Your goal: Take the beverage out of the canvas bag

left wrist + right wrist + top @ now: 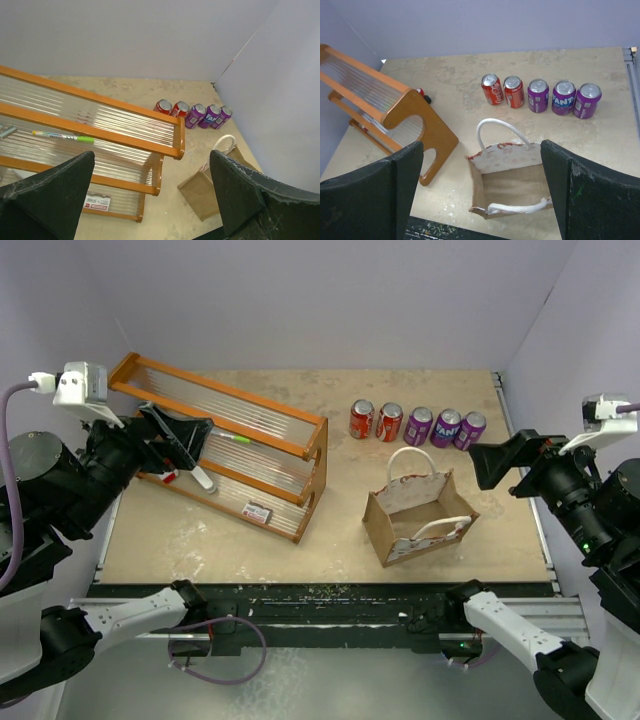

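Observation:
The canvas bag (411, 492) stands open on the table right of centre, and its tan inside shows bare in the right wrist view (507, 158). It also shows in the left wrist view (199, 192). A row of beverage cans stands behind it: two red cans (375, 421) and three purple cans (445, 427), seen too in the right wrist view (540, 95) and the left wrist view (195, 114). My left gripper (182, 437) is open and empty, raised over the rack. My right gripper (495, 465) is open and empty, raised right of the bag.
A wooden rack (250, 445) with ribbed clear shelves lies at the left, holding a green marker (236, 439) and a small labelled packet (257, 511). White walls close the back and sides. The table's front edge (320, 587) is dark.

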